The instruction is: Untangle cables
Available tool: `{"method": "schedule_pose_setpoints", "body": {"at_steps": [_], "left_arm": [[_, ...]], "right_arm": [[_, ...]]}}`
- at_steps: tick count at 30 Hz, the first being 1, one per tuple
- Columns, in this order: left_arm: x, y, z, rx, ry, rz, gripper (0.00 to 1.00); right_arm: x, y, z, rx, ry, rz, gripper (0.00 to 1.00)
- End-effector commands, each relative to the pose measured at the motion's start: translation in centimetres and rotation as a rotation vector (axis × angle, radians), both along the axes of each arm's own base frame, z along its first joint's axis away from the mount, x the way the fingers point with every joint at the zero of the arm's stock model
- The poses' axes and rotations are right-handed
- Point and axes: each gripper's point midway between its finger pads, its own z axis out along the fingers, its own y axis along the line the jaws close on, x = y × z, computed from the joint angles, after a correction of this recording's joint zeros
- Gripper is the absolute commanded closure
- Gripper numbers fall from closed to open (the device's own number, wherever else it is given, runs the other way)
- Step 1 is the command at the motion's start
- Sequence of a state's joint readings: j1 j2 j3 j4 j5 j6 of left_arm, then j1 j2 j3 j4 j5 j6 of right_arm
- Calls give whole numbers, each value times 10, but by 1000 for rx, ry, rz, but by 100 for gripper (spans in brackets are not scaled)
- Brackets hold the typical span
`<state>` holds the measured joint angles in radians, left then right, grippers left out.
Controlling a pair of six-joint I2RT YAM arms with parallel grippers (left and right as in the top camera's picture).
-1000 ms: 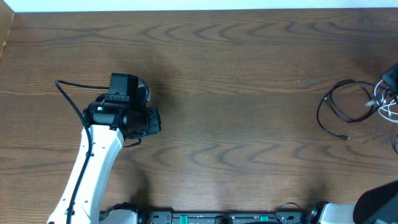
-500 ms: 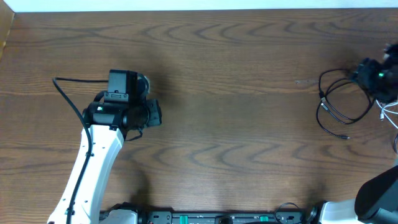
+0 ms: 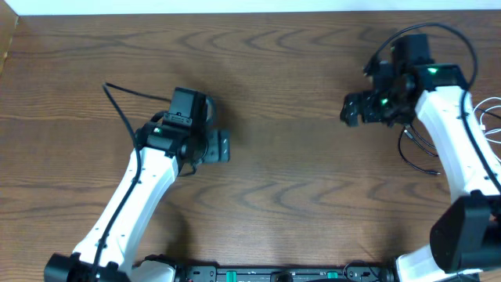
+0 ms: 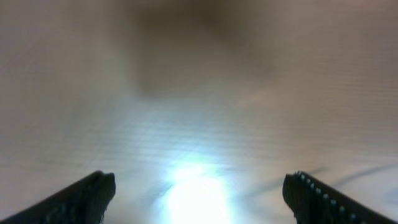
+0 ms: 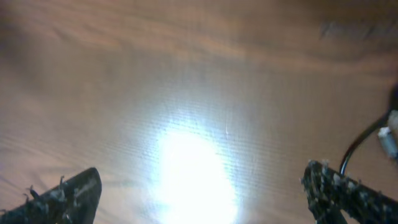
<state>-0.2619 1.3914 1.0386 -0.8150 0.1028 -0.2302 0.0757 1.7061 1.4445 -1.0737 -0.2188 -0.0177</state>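
The black cable (image 3: 413,153) lies looped on the table at the right, partly hidden under my right arm. The white cable (image 3: 491,119) shows only as a few strands at the right edge. My right gripper (image 3: 347,110) hovers left of both cables, open and empty. In the right wrist view its fingers (image 5: 348,193) stand wide over bare wood, and a piece of black cable (image 5: 359,145) with a pale plug end shows at the far right. My left gripper (image 3: 222,147) is far off at the left, open with nothing between its fingers (image 4: 81,198).
The brown wooden table (image 3: 290,63) runs to a white back edge. Each arm's own thick black cable loops beside it, one at the left (image 3: 121,106) and one at the top right (image 3: 462,39). A lamp glare lies on the wood under each wrist.
Both grippers have opened wide. The right arm swung in from the right edge and now sits left of the cables. The left arm shifted to the right and slightly toward the back.
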Motion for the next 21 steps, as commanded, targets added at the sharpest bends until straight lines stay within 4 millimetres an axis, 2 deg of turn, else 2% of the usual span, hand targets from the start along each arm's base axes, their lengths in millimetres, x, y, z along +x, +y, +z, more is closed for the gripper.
{"method": "schedule_pose_setpoints", "body": {"at_steps": [1, 4, 8, 15, 18, 21], "left_arm": [[-13, 38, 4, 155, 71, 104, 8], [-34, 50, 15, 160, 138, 151, 8], [-42, 52, 34, 143, 65, 141, 8], [-57, 52, 65, 74, -174, 124, 7], [-66, 42, 75, -9, -315, 55, 7], [-77, 45, 84, -37, -456, 69, 7]], "right_arm": [[-12, -11, -6, -78, 58, -25, 1], [-24, -12, -2, -81, 93, -48, 1], [-34, -18, 8, -102, 71, -77, 1], [-57, -27, 24, -108, -104, -137, 1], [-70, -29, 33, -88, -242, -151, 1], [-86, -32, 47, -73, -383, -163, 1]]}}
